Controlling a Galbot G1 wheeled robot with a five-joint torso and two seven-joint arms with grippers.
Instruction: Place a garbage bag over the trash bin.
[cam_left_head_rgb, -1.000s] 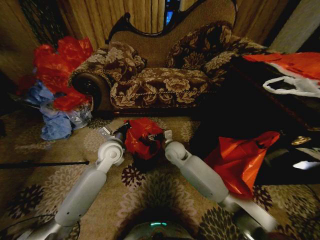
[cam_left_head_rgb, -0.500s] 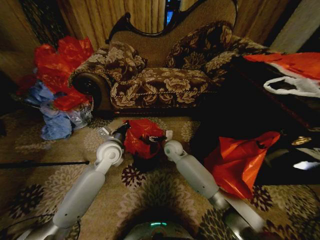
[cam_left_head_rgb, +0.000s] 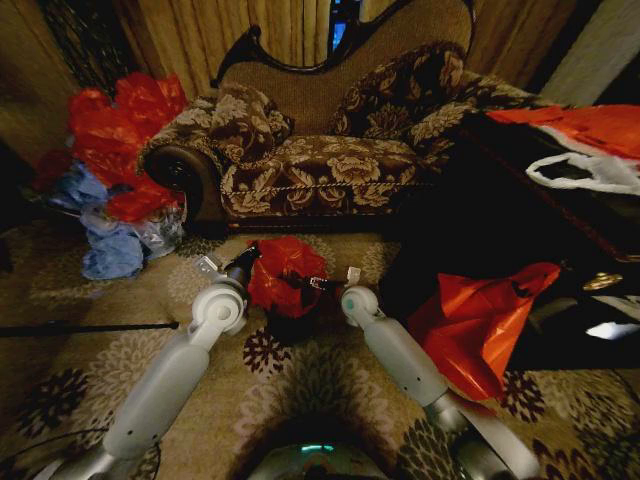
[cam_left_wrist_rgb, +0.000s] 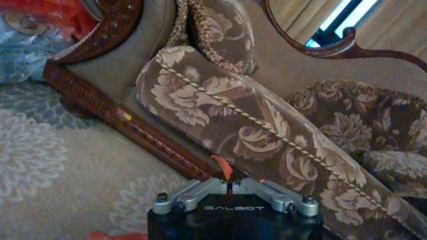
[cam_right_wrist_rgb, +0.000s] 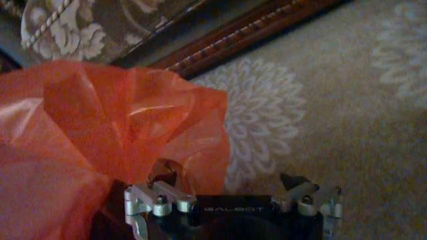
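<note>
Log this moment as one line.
left gripper shut on garbage bag | right gripper open beside bag | trash bin under bag

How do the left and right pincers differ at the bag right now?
The left pincer is shut, pinching a sliver of the garbage bag; the right pincer is open and grips nothing. The left is at the bag's left edge, the right at its right edge. Both sit low beside the trash bin.

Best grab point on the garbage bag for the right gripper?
The garbage bag's crumpled edge on the robot's right, above the trash bin, from that side. The left gripper pinches the opposite edge; the right gripper is open beside this one.
</note>
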